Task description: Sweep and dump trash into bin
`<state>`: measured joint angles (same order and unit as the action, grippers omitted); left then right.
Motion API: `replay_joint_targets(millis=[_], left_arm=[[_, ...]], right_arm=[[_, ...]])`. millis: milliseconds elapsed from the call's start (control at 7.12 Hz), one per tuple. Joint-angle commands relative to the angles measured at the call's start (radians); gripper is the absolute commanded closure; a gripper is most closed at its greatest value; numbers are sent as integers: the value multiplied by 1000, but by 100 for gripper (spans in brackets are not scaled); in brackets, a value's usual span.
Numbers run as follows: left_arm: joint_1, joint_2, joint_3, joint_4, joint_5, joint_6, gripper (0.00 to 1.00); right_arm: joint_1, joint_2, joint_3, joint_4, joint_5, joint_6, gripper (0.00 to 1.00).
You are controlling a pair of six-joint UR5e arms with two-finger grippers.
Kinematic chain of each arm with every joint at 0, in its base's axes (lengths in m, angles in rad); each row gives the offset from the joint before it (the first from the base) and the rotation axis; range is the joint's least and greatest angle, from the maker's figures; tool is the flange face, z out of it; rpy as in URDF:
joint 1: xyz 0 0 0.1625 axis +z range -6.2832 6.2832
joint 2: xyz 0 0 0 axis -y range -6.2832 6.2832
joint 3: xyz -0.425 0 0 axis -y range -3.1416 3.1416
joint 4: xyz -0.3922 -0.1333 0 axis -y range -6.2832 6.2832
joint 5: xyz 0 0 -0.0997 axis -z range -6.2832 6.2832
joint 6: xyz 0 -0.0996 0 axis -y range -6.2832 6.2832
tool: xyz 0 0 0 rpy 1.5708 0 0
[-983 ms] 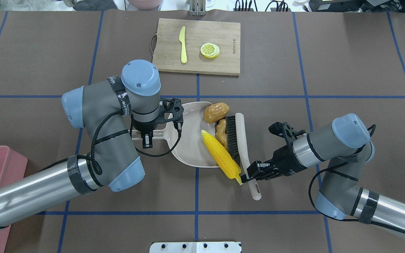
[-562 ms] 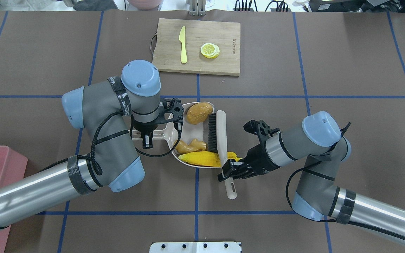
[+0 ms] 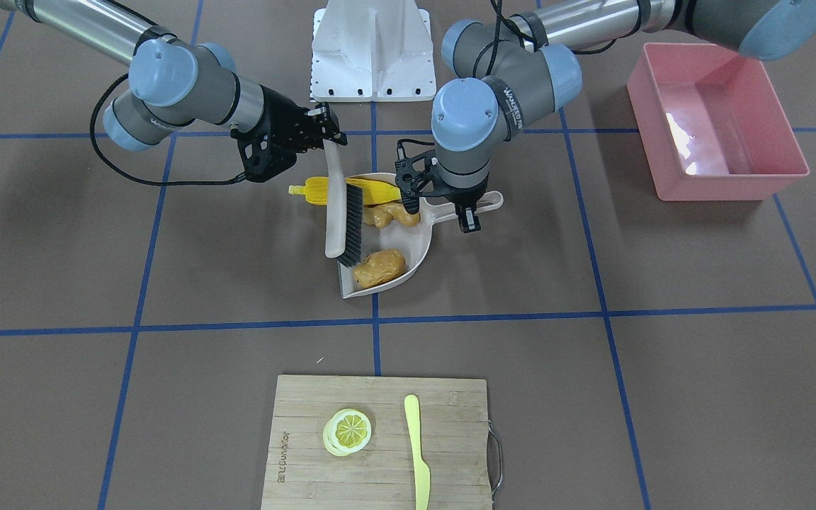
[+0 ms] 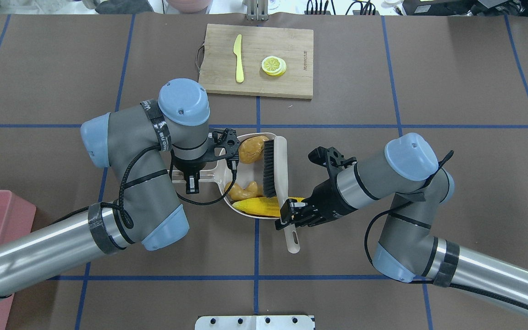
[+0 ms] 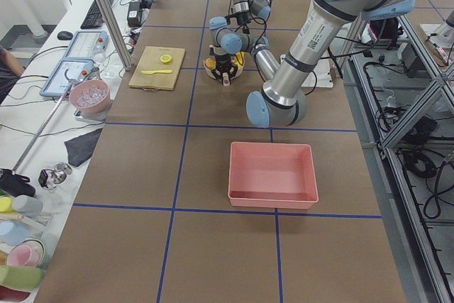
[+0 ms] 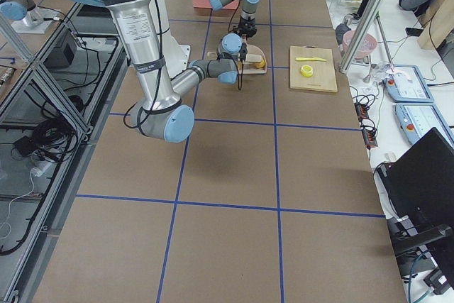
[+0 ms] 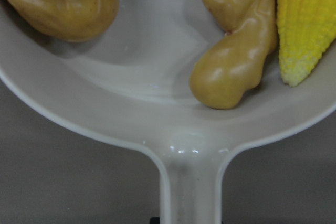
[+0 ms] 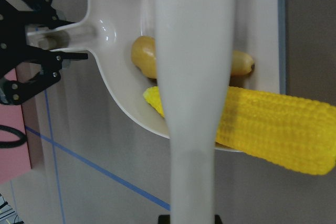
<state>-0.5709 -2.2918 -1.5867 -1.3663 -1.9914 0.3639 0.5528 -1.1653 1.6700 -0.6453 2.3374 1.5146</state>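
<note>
The potato (image 4: 251, 149), ginger root (image 4: 242, 189) and most of the corn cob (image 4: 261, 208) lie in the dustpan (image 4: 245, 172), with the left gripper (image 4: 192, 182) pinching its handle and the right gripper (image 4: 288, 219) clamped on the brush (image 4: 281, 165). Dumping into the pink bin (image 3: 730, 185), well off left, looks like all that remains.

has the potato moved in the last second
Yes. In the overhead view the potato has slid left, from the dustpan's open mouth to deep inside it; the dustpan itself has not shifted.
</note>
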Motion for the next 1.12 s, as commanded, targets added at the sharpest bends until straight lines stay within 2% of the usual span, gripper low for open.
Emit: replay_joint_targets(millis=[0,421,702,983], left_arm=[[-6,0,-4,-32,-1,0,100],[-20,5,-4,-154,-29,-72,100],[-40,14,-4,-249,-52,-150,100],[-72,43,-6,-350,-87,-215,100]], right_arm=[[88,-61,104,-68,98,-1,100],[79,-294,258,-66,105,3,100],[111,-323,277,-68,186,1,100],[174,-341,274,-70,226,-2,100]])
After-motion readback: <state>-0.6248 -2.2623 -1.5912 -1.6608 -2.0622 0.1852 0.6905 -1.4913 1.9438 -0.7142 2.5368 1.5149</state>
